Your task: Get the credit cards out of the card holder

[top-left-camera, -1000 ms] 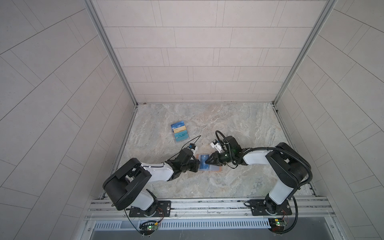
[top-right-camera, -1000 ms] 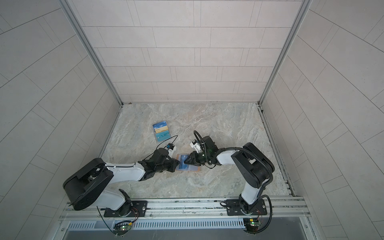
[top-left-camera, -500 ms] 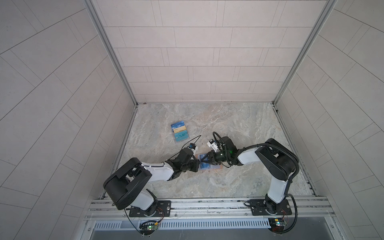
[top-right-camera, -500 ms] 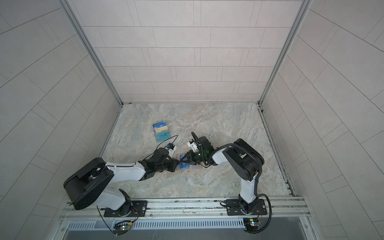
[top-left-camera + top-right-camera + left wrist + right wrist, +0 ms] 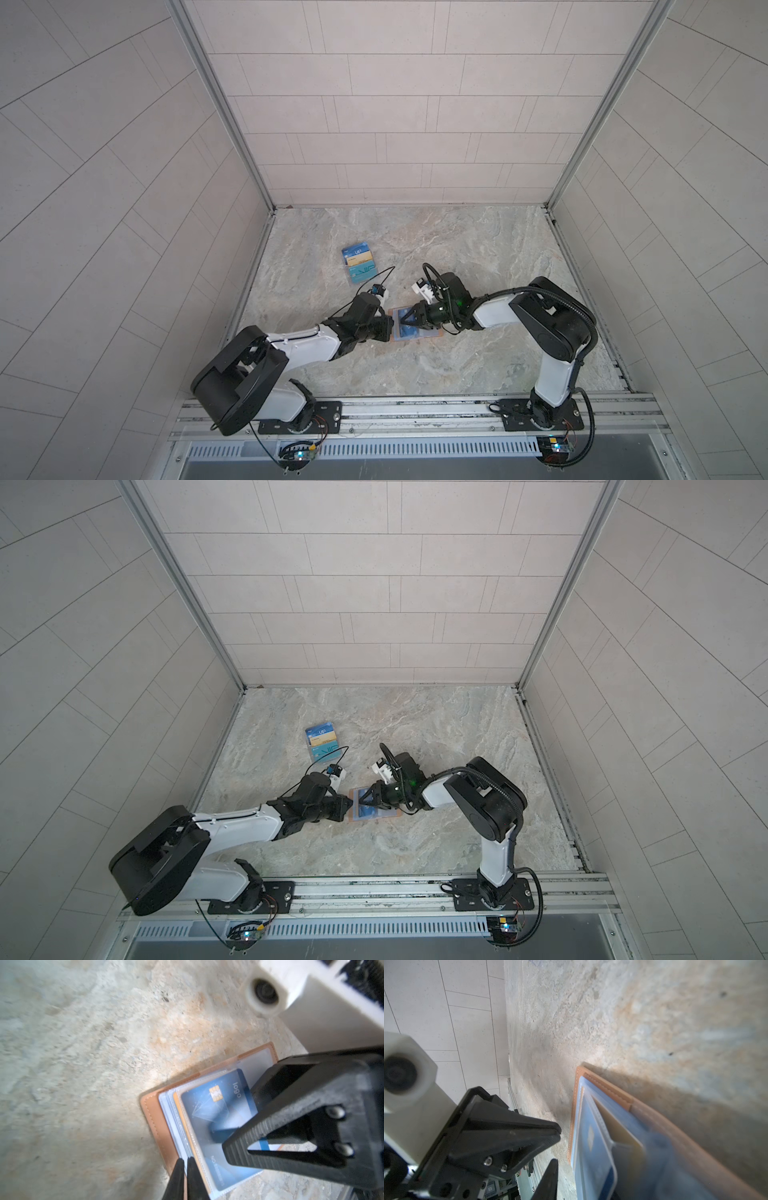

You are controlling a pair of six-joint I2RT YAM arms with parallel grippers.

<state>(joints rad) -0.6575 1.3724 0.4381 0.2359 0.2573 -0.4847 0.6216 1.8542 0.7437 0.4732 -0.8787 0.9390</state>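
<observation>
Tan-brown leather, the card holder [image 5: 428, 334] lies opened flat on the marble tabletop [image 5: 457, 249], a little below the centre in both top views, between the 2 arms. Its pale plastic sleeves [image 5: 166, 1105] face up. In the left wrist view the dark blue card [image 5: 216, 1105], with a gold chip, sits in the top sleeve. The thin edge of the gold card [image 5: 183, 1122] shows just beside it, 1 sleeve lower. Both credit cards are inside the holder.

At the holder's left edge is the left gripper [image 5: 390, 330]. Its fingers are closed together, and the tips reach the sleeve border at the bottom of the left wrist view. Whether they pinch a sleeve, I cannot tell. From the right comes the right gripper [image 5: 402, 323]. It stands over the blue card with its jaws apart, the tips down at the top sleeve.

Toward the upper left of the tabletop, well apart from the holder, lies a pile of blue, gold and teal cards [image 5: 358, 264].
</observation>
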